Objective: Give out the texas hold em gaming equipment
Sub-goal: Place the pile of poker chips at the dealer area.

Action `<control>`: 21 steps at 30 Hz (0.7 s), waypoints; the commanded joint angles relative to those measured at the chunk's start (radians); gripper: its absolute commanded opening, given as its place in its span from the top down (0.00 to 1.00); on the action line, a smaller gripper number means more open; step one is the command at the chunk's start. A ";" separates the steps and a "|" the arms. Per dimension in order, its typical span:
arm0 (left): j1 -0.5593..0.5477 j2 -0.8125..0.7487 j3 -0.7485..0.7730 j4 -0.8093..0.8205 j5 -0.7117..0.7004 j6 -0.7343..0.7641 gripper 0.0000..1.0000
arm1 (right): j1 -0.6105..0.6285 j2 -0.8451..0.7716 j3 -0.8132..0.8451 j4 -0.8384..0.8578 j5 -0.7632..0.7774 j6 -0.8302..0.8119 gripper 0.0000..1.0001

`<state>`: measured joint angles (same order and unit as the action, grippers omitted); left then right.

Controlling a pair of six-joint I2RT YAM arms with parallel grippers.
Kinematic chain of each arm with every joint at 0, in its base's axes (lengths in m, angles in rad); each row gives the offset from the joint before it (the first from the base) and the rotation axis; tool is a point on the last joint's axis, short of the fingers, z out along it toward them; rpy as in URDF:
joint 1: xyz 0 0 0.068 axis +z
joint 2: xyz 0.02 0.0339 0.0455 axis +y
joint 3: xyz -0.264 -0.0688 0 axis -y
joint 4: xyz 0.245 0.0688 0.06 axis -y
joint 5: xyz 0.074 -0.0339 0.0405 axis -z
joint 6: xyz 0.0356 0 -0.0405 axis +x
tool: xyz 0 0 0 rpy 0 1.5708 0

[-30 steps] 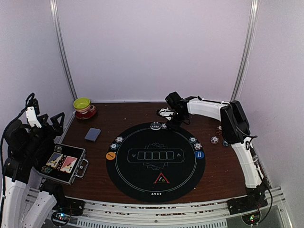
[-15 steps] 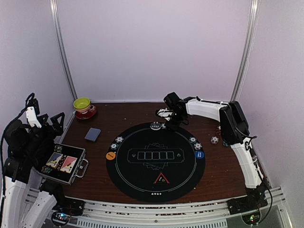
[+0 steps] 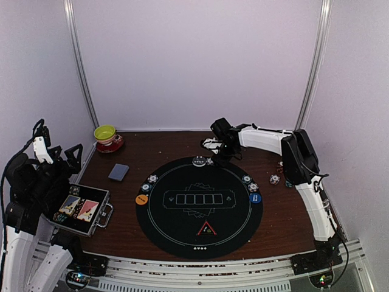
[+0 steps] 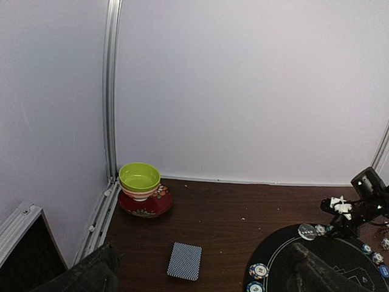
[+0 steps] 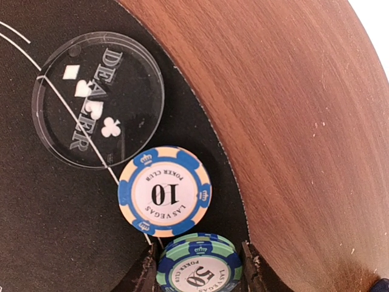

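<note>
Seeing the right gripper (image 3: 217, 152) pinched on a green chip (image 5: 197, 272) at the 12 o'clock rim of the mat (image 3: 182, 228), just beside a blue-edged chip (image 5: 164, 191) and a clear dealer disc (image 5: 100, 100). Seeing the left gripper (image 3: 61, 157) spread wide with nothing in it, raised near the open case (image 3: 79, 210) around 8 o'clock. Also spotting the card deck (image 3: 118, 172) flat on the table (image 3: 170, 146) at 10 o'clock, red triangle (image 3: 206, 229) at 6.

The right arm (image 3: 316, 207) was built of white tube-like links joined by bulky black joints, and stood on a black base plate (image 3: 313, 261) with a small green and red light (image 3: 320, 281). The left arm (image 3: 30, 182) matched it, black above and white below, with a thin black cable (image 3: 33, 131) looped over its top. Its fingers (image 4: 91, 274) were dark and blunt.
</note>
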<state>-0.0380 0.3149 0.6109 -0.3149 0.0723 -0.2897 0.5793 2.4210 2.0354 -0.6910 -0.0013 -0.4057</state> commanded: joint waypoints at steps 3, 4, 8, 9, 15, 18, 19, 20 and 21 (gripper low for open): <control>0.010 0.002 0.001 0.041 0.012 0.004 0.02 | -0.015 0.048 -0.011 -0.031 0.018 0.011 0.55; 0.010 0.002 0.002 0.041 0.012 0.004 0.02 | -0.015 0.050 -0.011 -0.031 0.021 0.010 0.54; 0.010 0.001 0.003 0.042 0.013 0.004 0.02 | -0.015 0.046 -0.008 -0.037 0.022 0.008 0.45; 0.009 0.002 0.002 0.043 0.013 0.004 0.02 | -0.015 0.043 -0.008 -0.041 0.019 0.007 0.40; 0.009 0.001 0.003 0.041 0.011 0.004 0.02 | -0.015 -0.009 0.045 -0.087 0.003 -0.005 0.21; 0.009 0.001 0.002 0.041 0.012 0.005 0.02 | -0.020 -0.087 0.052 -0.104 -0.011 -0.010 0.15; 0.009 0.002 0.002 0.041 0.011 0.005 0.02 | -0.024 -0.120 0.051 -0.112 -0.017 -0.011 0.12; 0.009 0.003 0.003 0.041 0.011 0.005 0.02 | -0.030 -0.151 0.052 -0.122 -0.022 -0.013 0.10; 0.009 0.002 0.002 0.041 0.011 0.004 0.02 | -0.038 -0.181 0.052 -0.134 -0.021 -0.013 0.08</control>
<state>-0.0380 0.3149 0.6109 -0.3149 0.0727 -0.2897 0.5606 2.4004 2.0621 -0.7601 -0.0048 -0.4049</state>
